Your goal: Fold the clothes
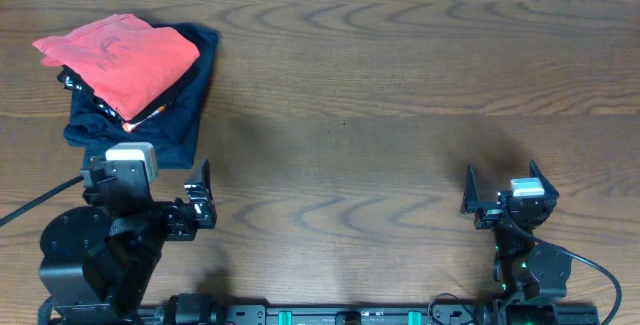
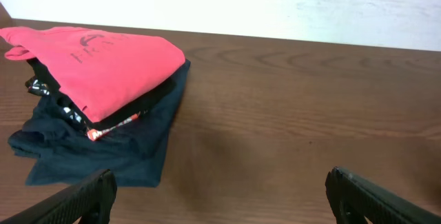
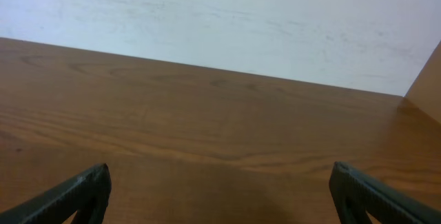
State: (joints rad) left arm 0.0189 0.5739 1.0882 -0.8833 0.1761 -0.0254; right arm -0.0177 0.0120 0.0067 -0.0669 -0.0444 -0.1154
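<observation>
Folded coral-red T-shirt [image 1: 125,60] tops a dark pile [image 1: 170,130] at upper left; left gripper [image 1: 198,203] and right gripper [image 1: 503,187] gape wide, empty.

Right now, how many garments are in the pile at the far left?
3, stacked: the red shirt on top, a black garment under it, a navy garment at the bottom. Others may be hidden inside.

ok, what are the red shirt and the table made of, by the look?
Red shirt: soft matte fabric, likely cotton knit; folds limp with rounded edges. Table: wood or wood-look laminate, smooth, faint sheen; brown grain swirls show, real or printed unclear.
</observation>
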